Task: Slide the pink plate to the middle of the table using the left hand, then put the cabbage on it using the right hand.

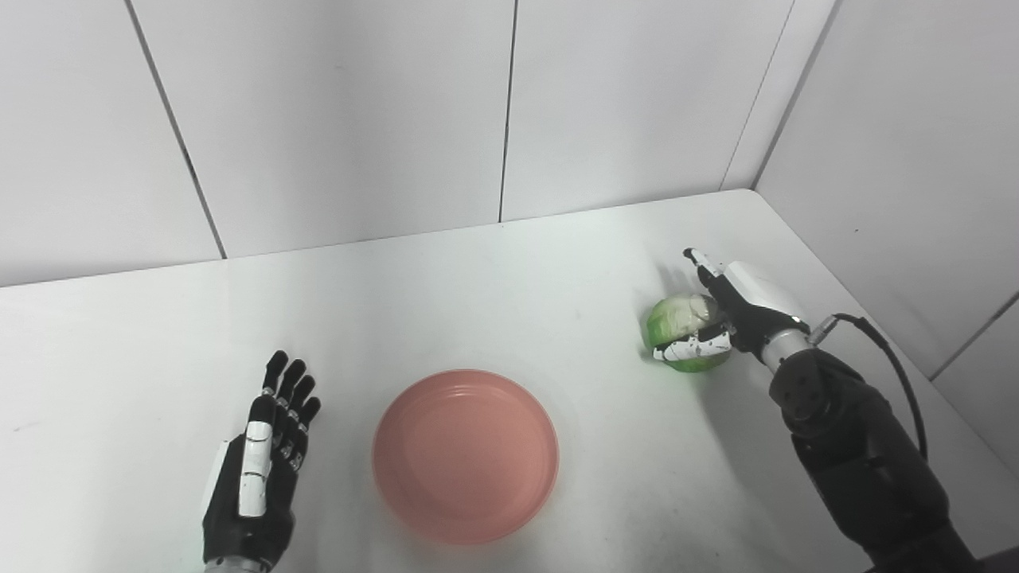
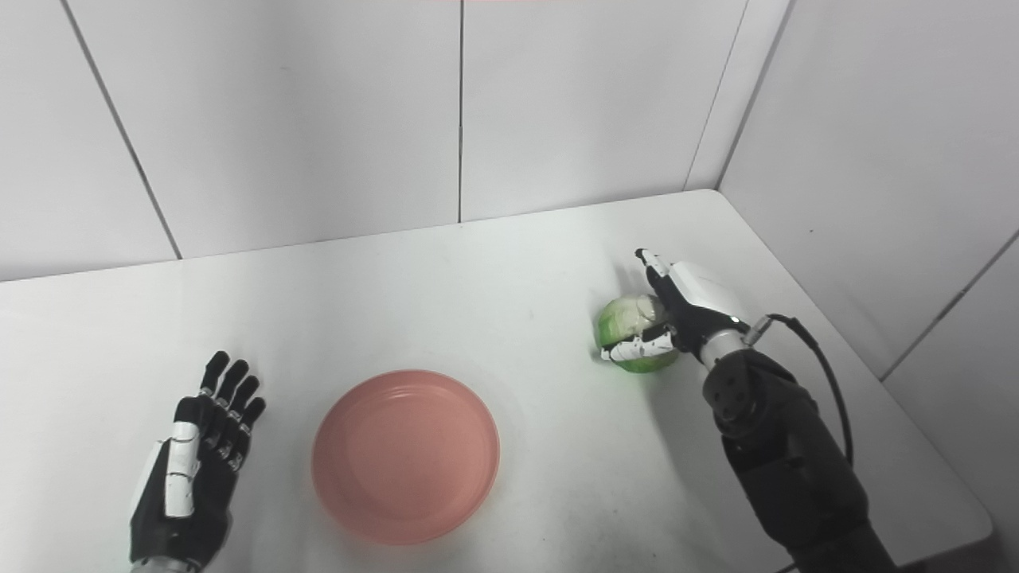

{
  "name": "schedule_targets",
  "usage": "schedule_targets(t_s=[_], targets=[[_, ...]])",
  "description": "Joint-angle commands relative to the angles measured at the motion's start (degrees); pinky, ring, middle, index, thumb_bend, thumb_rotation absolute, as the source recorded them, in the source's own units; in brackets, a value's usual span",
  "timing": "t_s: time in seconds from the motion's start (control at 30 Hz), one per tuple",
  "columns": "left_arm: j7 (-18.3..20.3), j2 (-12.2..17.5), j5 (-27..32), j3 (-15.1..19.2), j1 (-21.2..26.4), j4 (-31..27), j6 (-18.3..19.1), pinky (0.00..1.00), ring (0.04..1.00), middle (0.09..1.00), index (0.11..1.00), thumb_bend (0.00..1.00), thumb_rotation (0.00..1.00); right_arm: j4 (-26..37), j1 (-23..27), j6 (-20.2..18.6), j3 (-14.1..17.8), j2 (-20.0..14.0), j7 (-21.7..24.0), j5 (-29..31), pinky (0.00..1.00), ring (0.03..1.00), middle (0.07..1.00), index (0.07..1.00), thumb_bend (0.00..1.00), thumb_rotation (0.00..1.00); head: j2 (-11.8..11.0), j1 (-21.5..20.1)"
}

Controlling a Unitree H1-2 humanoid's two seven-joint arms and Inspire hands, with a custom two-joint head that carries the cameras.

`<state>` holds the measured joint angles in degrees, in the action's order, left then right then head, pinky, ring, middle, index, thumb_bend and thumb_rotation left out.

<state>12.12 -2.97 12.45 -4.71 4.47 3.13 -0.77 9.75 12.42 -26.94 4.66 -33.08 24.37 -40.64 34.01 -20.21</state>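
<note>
The pink plate (image 1: 466, 456) lies empty on the white table (image 1: 493, 302), near the front edge and about mid-width. My left hand (image 1: 261, 469) is open and held upright on its edge just left of the plate, not touching it. The green cabbage (image 1: 675, 320) sits on the table at the right. My right hand (image 1: 736, 306) is open around it, thumb across its near side and fingers (image 1: 700, 263) over its far side. The cabbage's right side is hidden behind the palm.
White wall panels (image 1: 509, 111) close off the table at the back, and another wall (image 1: 899, 159) runs along the right. The table's right edge (image 2: 915, 398) passes close to my right forearm (image 2: 788, 461), with a cable looping at the wrist.
</note>
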Motion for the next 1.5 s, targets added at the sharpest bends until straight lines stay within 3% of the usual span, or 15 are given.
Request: schedule_targets(t_s=[0.0,0.17,0.23,0.33,0.37,0.43,0.73,0.93,1.07,1.13,1.17,1.27,1.37,1.43,1.47], targets=[[-0.1,-0.1,0.0,0.0,-0.4,-0.7,0.2,1.0,1.0,1.0,1.0,0.75,0.87,2.0,1.6,0.0,2.4,-0.5,3.0,-3.4,0.79,0.94,0.969,0.937,1.0,0.24,0.0,0.1],[0.4,-0.1,0.6,0.0,-0.3,-0.6,-0.1,1.0,1.0,1.0,1.0,0.73,0.88,2.0,2.4,0.0,5.0,1.8,8.8,-9.5,0.82,0.962,0.975,0.93,0.98,0.21,0.2,0.0],[0.4,-0.2,0.7,0.0,-0.3,-0.6,-0.1,1.0,1.0,1.0,1.0,0.73,0.88,1.8,2.6,0.0,5.7,2.5,9.7,-10.7,0.78,0.945,0.967,0.915,0.94,0.12,0.4,0.0],[0.3,-0.2,0.9,0.1,-0.3,-0.8,0.1,1.0,1.0,1.0,1.0,0.73,0.87,1.5,2.8,0.0,6.4,3.3,9.5,-11.0,0.74,0.919,0.947,0.892,0.92,0.06,0.5,0.1],[0.3,-0.3,0.9,0.1,-0.4,-0.9,0.0,1.0,1.0,1.0,1.0,0.73,0.87,1.3,2.9,0.0,6.9,3.8,9.0,-10.4,0.73,0.911,0.942,0.886,0.91,0.05,0.6,0.1],[0.2,-0.3,0.8,0.1,-0.4,-0.9,-0.1,1.0,1.0,1.0,1.0,0.72,0.87,0.9,3.1,0.0,7.1,4.2,8.1,-9.2,0.62,0.763,0.85,0.828,0.86,0.0,0.6,0.1],[0.1,-0.4,0.7,-0.1,-0.4,-1.3,0.4,1.0,1.0,1.0,1.0,0.71,0.87,-0.9,3.4,0.1,6.8,4.7,4.3,-7.5,0.5,0.617,0.715,0.769,0.82,0.02,1.0,0.3],[-0.2,-0.6,0.5,-0.1,-0.5,-1.6,0.7,1.0,1.0,1.0,1.0,0.72,0.86,-1.7,3.7,0.1,7.0,4.9,2.2,-4.1,0.63,0.724,0.773,0.765,0.82,0.07,1.2,0.5],[-0.2,-0.6,0.5,-0.1,-0.4,-1.5,0.7,1.0,1.0,1.0,1.0,0.72,0.85,-2.1,3.6,0.1,6.9,5.1,0.3,-2.6,0.61,0.706,0.751,0.757,0.82,0.07,1.2,0.5],[-0.2,-0.5,0.3,-0.2,-0.4,-1.5,0.7,1.0,1.0,1.0,1.0,0.73,0.86,-2.3,3.6,0.1,6.7,5.4,-1.7,-2.3,0.57,0.665,0.713,0.72,0.82,0.04,1.2,0.5],[-0.2,-0.4,0.3,-0.2,-0.4,-1.5,0.7,1.0,1.0,1.0,1.0,0.73,0.86,-2.3,3.5,0.1,6.6,5.5,-2.6,-2.2,0.49,0.59,0.657,0.678,0.81,0.02,1.2,0.5],[-0.5,-0.8,0.2,-0.2,-0.4,-1.8,0.8,1.0,1.0,1.0,1.0,0.72,0.85,-2.3,3.4,0.7,6.6,6.0,-6.5,-0.8,0.34,0.443,0.493,0.545,0.59,0.0,1.5,0.9],[-0.7,-0.9,0.1,-0.3,-0.5,-1.9,0.7,1.0,1.0,1.0,1.0,0.71,0.86,-2.2,3.3,1.0,6.6,6.2,-9.5,0.5,0.27,0.364,0.435,0.526,0.53,0.0,1.6,1.2],[-0.8,-1.0,0.0,-0.4,-0.4,-1.8,0.5,1.0,1.0,1.0,1.0,0.71,0.86,-1.9,3.3,1.3,6.8,6.7,-11.5,1.6,0.31,0.401,0.457,0.509,0.53,0.0,1.6,1.2],[-0.9,-1.1,-0.2,-0.6,-0.5,-2.0,0.6,1.0,1.0,1.0,1.0,0.71,0.86,-1.8,3.2,2.3,7.1,6.9,-12.9,2.7,0.33,0.422,0.469,0.501,0.53,0.0,2.1,3.2]])
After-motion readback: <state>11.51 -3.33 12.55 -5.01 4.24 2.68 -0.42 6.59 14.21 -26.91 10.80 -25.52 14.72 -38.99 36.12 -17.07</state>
